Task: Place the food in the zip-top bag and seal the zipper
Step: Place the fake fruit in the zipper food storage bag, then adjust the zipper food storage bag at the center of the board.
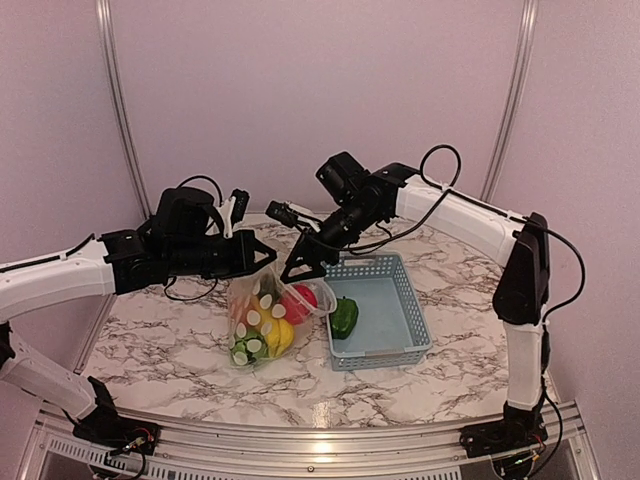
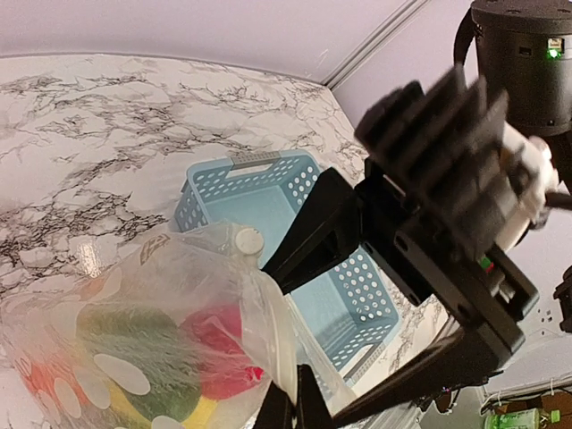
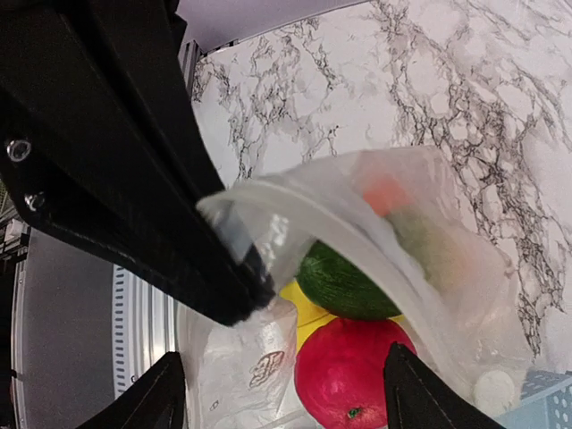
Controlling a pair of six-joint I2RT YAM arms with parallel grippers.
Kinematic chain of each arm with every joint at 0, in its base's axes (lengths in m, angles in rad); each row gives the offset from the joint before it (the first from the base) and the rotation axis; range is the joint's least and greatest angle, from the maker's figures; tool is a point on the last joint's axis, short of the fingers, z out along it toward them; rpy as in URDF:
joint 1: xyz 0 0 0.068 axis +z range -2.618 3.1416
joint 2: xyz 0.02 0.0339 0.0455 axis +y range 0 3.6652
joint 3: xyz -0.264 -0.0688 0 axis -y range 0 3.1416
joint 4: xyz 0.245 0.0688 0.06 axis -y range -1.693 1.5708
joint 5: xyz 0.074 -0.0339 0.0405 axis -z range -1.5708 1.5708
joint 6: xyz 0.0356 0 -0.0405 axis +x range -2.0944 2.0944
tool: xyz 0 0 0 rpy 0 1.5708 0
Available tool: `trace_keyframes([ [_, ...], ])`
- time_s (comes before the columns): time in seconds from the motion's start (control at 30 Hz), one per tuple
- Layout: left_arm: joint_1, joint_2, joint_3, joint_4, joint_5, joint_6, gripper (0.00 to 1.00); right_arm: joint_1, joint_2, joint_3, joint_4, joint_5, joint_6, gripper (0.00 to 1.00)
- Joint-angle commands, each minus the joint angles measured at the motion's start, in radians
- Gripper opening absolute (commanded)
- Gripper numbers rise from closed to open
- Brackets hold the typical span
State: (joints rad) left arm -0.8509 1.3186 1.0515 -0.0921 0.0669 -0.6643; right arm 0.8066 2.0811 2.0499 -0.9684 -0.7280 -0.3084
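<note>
Starting with the big stuff: marble table (image 1: 180,350), with the left arm (image 1: 50,280) reaching in from one side and the right arm (image 1: 470,220) from the other, meeting over the middle. The light-blue basket (image 1: 413,300) sits right of center, and the green pepper (image 1: 344,317) is lying in its near left corner, so that one isn't bagged.

The zip-top bag (image 1: 255,320) is just left of the basket, bottom on the table, top pulled up. The left gripper (image 1: 265,255) is clamped tight on the bag's upper edge and holds it up by that. The right gripper (image 1: 303,270) is right at the mouth with its jaws spread wide, one on each side of the opening, not pinching anything as far as I can see.

Inside the bag: a red apple (image 3: 349,375), a dark green piece (image 3: 344,281), something yellow (image 3: 304,308), and an orange bit (image 3: 384,192) further down. The zipper (image 3: 268,189) is gaping, not pressed together.
</note>
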Motion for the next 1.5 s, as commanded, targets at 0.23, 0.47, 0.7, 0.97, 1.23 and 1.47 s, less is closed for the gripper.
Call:
trace_keyframes([
  [0.23,-0.001,-0.067,0.028,-0.05,-0.056,0.043,0.0,-0.094,-0.182,-0.262,0.149,0.214,-0.035,0.64],
  [0.47,-0.002,-0.062,0.04,-0.069,-0.061,0.045,0.0,-0.089,-0.098,-0.256,0.175,0.2,-0.033,0.55],
  [0.7,-0.001,-0.047,0.074,-0.166,-0.128,0.035,0.24,-0.086,-0.11,-0.195,0.136,0.13,0.006,0.0],
  [0.97,-0.015,0.059,0.15,-0.253,-0.147,-0.04,0.48,-0.092,-0.173,-0.177,0.172,0.004,0.115,0.0],
  [1.23,-0.033,0.113,0.235,-0.436,-0.301,-0.084,0.32,-0.093,-0.155,-0.194,0.19,-0.013,0.139,0.0],
  [1.47,-0.045,0.099,0.246,-0.429,-0.354,-0.063,0.0,-0.111,-0.165,-0.203,0.168,0.008,0.098,0.14],
])
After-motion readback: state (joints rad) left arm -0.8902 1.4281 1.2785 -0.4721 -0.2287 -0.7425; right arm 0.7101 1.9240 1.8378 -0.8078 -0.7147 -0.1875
